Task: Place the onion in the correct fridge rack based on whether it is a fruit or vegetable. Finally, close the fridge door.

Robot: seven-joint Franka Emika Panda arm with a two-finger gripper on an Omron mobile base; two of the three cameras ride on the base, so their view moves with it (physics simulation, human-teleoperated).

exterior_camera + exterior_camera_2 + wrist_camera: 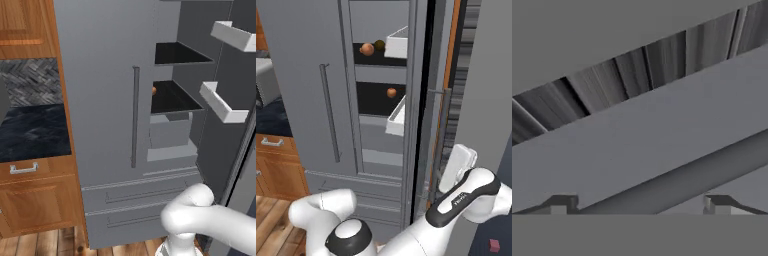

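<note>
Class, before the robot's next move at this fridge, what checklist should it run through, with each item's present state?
1. Onion on a fridge rack: ok, the upper one.
2. Rack right for a vegetable: cannot tell.
3. Jaws open and empty: ok.
4. Handle bar between the jaws: not ok, it runs slantwise beyond them.
5. Fridge door shut: not ok, it stands open.

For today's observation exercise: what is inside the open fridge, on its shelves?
On the upper fridge rack: the onion beside a dark olive round item. On the lower shelf: a small orange ball. The door bins hide the shelves' right ends.
</note>
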